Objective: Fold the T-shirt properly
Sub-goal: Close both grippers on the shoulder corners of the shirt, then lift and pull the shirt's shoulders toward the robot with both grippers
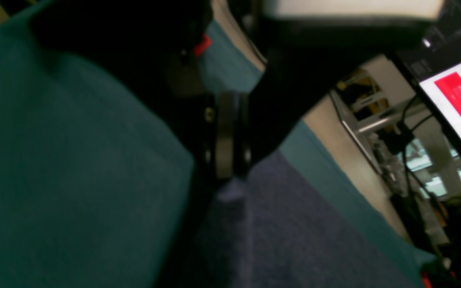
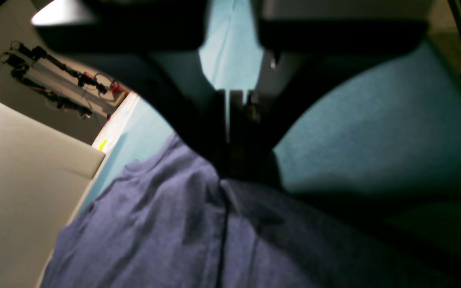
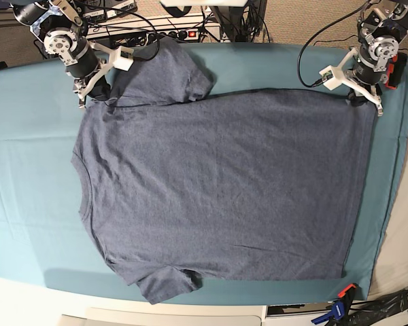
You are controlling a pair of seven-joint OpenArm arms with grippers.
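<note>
Blue-grey T-shirt [image 3: 217, 190] lies flat on teal cloth [image 3: 27, 176].

Two silver-black arms, white tool [image 3: 362, 95] brackets, black cables, red patch

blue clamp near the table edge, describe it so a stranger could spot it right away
Start from the teal table cloth with the blue-grey T-shirt spread flat on it. Follow the shirt's hem to the cloth's bottom right corner: the blue clamp sits there. It is the only bright blue thing with an orange tip.
</note>
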